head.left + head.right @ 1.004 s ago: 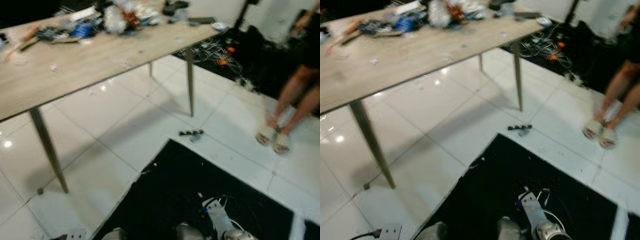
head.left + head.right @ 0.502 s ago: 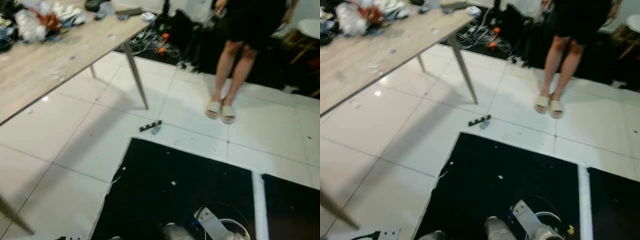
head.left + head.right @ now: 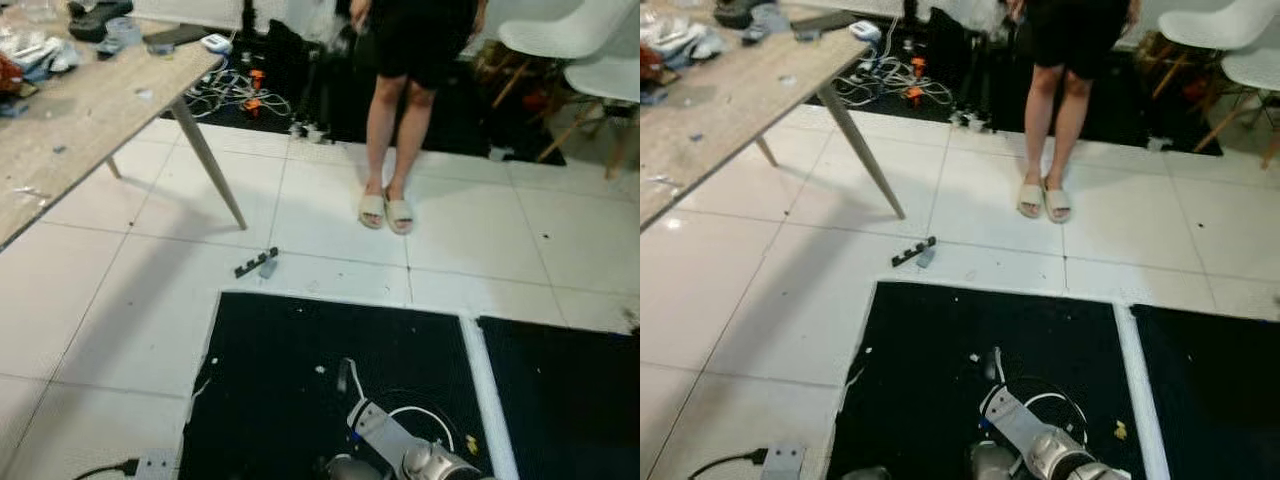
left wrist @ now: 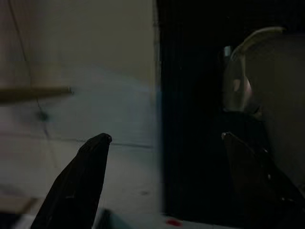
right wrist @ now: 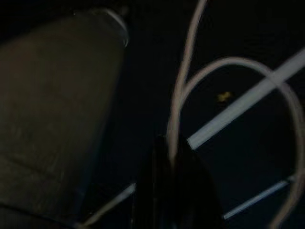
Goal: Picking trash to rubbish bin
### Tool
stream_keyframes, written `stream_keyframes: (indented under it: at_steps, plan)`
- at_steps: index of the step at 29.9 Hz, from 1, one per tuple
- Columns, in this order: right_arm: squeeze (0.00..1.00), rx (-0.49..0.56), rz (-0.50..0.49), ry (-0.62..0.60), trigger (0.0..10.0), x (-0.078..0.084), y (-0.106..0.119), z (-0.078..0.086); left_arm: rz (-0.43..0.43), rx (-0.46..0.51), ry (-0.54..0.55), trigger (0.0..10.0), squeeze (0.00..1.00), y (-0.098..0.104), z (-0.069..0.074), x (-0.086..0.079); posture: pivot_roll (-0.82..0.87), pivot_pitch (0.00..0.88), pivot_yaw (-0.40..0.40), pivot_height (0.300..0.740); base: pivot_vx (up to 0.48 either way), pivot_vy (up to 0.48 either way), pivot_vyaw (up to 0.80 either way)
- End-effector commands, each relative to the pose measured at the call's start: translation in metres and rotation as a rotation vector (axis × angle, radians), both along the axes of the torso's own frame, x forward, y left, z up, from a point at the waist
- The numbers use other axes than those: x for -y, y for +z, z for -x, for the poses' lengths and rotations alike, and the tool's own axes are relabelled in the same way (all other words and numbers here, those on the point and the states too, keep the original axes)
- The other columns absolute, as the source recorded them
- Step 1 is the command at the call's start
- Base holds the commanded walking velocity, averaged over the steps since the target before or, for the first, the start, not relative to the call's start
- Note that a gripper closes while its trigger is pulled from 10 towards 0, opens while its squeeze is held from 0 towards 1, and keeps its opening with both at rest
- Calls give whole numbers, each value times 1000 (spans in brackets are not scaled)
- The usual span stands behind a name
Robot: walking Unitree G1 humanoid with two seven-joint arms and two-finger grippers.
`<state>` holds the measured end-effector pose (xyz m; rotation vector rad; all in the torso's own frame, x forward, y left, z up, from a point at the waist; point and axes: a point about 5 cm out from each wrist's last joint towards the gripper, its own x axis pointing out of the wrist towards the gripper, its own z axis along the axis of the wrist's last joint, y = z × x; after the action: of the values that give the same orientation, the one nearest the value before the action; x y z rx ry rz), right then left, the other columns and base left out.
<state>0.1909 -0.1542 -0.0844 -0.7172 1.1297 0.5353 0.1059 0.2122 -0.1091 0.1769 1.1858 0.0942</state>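
Note:
A small black strip with a grey scrap [image 3: 258, 263] lies on the white tiles beside the black mat [image 3: 300, 400]. A tiny yellow scrap [image 3: 470, 443] and white crumbs lie on the mat. More litter is heaped at the far end of the wooden table [image 3: 90, 110]. My right arm [image 3: 400, 455] hangs low over the mat. In its wrist view my right gripper [image 5: 174, 191] has its black fingers pressed together, with a white cable [image 5: 190, 71] looping in front. My left gripper [image 4: 166, 137] is open over the mat's edge, nothing between its fingers [image 4: 90, 176].
A person [image 3: 410, 90] in pale sandals [image 3: 385, 210] stands on the tiles ahead. White chairs [image 3: 590, 40] are at the back right. Tangled cables [image 3: 235, 90] lie behind the table. The bracket of my left arm is at my near left.
The camera has swung to the right: the table has slid off to the left and the person now stands at the centre. Both arms still hang low.

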Motion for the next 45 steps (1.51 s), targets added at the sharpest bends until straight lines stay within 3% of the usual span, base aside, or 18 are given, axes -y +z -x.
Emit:
stream_keyframes:
  at_steps: [1,17,45]
  plan:
    - [0,-47,28,10,10000,8,-4,10,62,-24,-69,10000,0,-4,2,20,92,123,-46,740,0,0,-781]
    - [0,-52,34,51,10000,5,-4,9,49,-28,-102,10000,0,-4,1,20,110,92,-55,740,0,0,-781]
    - [0,-62,30,41,10000,9,-7,15,60,-34,-108,10000,0,-4,1,22,109,121,-55,740,0,0,-780]
